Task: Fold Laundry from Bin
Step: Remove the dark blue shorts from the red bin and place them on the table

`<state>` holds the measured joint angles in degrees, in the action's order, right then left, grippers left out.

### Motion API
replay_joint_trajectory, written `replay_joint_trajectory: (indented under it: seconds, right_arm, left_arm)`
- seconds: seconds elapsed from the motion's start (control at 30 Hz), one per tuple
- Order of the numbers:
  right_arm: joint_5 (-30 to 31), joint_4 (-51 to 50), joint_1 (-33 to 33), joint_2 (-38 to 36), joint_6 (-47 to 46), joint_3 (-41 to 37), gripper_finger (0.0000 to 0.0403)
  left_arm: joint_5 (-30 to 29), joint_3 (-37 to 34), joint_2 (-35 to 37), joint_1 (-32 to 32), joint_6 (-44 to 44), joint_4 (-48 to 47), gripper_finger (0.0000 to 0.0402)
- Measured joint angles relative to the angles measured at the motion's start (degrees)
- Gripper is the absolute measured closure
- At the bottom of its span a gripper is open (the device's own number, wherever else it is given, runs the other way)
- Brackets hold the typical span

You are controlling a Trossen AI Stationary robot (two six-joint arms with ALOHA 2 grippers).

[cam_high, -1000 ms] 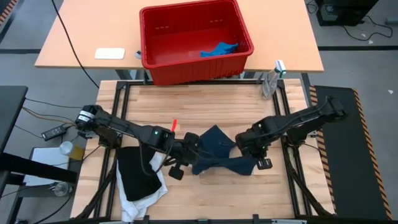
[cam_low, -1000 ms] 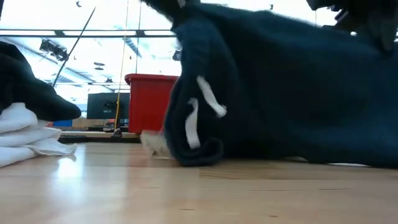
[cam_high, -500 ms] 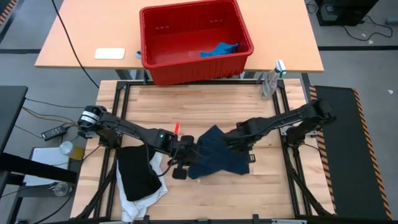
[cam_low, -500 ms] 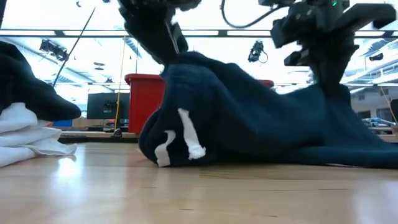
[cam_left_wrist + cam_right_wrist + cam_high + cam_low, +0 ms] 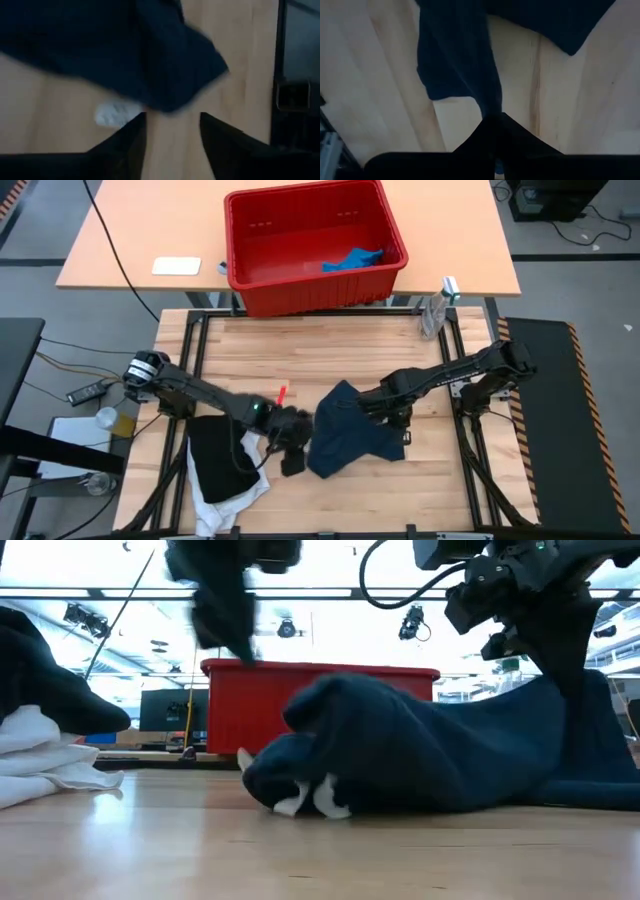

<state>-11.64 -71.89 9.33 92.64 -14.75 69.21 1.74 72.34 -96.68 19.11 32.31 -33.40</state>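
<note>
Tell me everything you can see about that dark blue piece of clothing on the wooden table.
The dark navy garment is soft cloth, lying crumpled in a loose heap on the wooden table. A white tag shows at its low end. The right gripper is shut on its upper edge, pulling that part up. The left gripper, fingers apart, is beside it, holding nothing.

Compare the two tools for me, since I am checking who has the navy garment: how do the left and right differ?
The left tool is open, with bare table between its fingers; the right tool is shut on the navy garment. The left tool sits off the garment's edge, beside the black garment; the right tool holds a pinch of navy cloth up off the table. Both are dark two-finger tools low over the wooden table.
</note>
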Motion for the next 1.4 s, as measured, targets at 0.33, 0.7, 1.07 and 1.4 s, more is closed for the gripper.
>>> replay_joint_trajectory:
  seconds: [0.33, 0.7, 1.07, 1.4]
  right_arm:
    - [-0.2, 1.3, -2.2, 0.0, -3.0, 0.0, 0.0387]
    - [-1.5, 4.6, -4.3, 0.0, -6.3, 0.0, 0.0387]
    - [-1.4, 5.9, -4.1, 0.0, -6.5, 0.0, 0.0387]
    - [-0.5, 6.8, -4.1, 0.0, -7.6, 0.0, 0.0387]
  left_arm:
    - [-13.5, -4.3, -2.5, 12.3, 1.7, 4.3, 0.0156]
    - [-11.4, -4.6, -12.5, 6.9, 10.0, 12.7, 0.0184]
    - [-10.4, -4.5, -13.1, 4.7, 1.2, 16.7, 0.0235]
    - [-11.5, -4.5, -13.4, 4.2, -2.7, 23.8, 0.0395]
